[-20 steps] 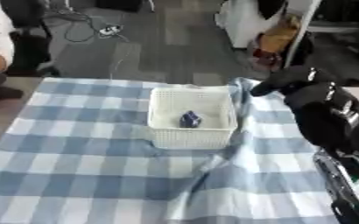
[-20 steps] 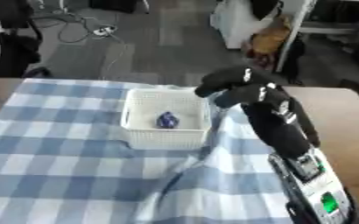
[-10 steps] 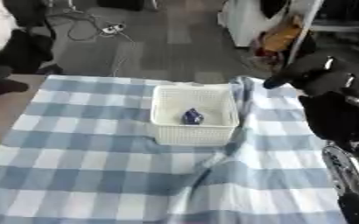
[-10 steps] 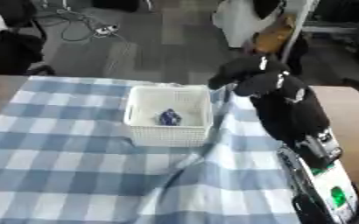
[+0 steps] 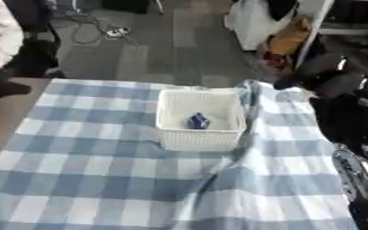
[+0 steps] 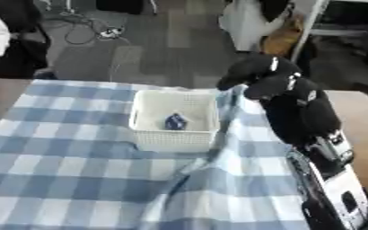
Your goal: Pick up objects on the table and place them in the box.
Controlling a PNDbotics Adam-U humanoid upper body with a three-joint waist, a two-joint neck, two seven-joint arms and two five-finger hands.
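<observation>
1. A white perforated plastic box [image 5: 199,119] is seen on a blue-and-white checked cloth [image 5: 101,179] covering the table; a small dark-blue object [image 6: 174,121] lies inside it on the floor of the box. No other loose object can be made out on the cloth.
2. The robot's black right hand [image 6: 254,76] is held above the far right corner of the box, apart from it; its fingers are curled downward and together, and nothing can be seen held in them.
3. The left hand is partly shown at the far left edge of the left-eye view.
4. A raised fold of cloth [image 5: 246,96] runs along the right side of the box and on toward the near edge — if the hand were lowered there, the cloth could probably be caught and the box dragged or tipped, spilling the blue object.
5. The black forearm [image 6: 301,112] is placed just beside that fold, so a sideways sweep might also push the box.
6. Beyond the table, cables [image 5: 101,31] and bags [image 5: 285,42] lie on the floor — well apart from the work.
</observation>
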